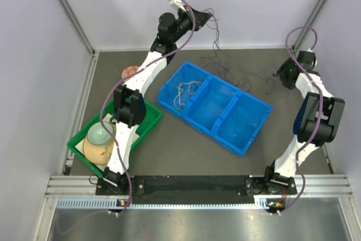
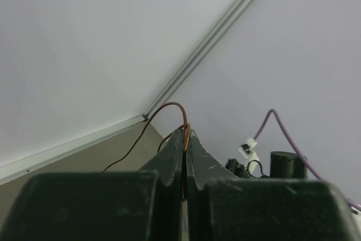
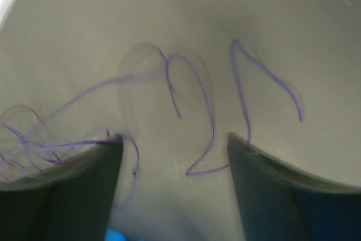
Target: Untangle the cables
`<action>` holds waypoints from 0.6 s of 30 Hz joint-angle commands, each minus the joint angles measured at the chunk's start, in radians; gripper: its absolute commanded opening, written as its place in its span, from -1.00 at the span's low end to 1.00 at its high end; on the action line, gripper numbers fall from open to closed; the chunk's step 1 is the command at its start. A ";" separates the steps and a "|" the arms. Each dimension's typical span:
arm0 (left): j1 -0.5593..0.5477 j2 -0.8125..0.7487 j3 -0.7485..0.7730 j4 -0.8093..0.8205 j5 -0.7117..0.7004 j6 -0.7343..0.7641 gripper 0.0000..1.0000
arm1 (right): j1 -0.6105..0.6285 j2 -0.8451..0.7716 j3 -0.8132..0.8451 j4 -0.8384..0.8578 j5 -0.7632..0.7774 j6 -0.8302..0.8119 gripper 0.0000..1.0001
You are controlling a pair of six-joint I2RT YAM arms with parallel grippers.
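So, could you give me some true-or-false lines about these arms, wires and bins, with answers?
1. The left end effector is shut on a brown wire. True.
2. The right end effector is shut too. False: it is open, with purple wires beyond it.
3. The blue bin has three compartments. True.
4. Every compartment holds a cable. False: only one end compartment holds a cable.
5. The green bin sits by the right arm. False: it is by the left arm.
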 commanded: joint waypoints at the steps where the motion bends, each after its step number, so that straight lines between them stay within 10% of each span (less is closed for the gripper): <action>1: -0.011 -0.138 -0.036 0.121 0.038 -0.017 -1.00 | 0.059 -0.096 0.080 0.056 -0.127 -0.125 0.63; 10: -0.031 -0.174 -0.031 0.152 0.047 -0.012 -1.00 | 0.232 -0.037 0.261 -0.007 -0.461 -0.490 0.59; 18: -0.037 -0.184 -0.033 0.157 0.052 -0.012 -1.00 | 0.323 0.046 0.371 0.011 -0.595 -0.458 0.46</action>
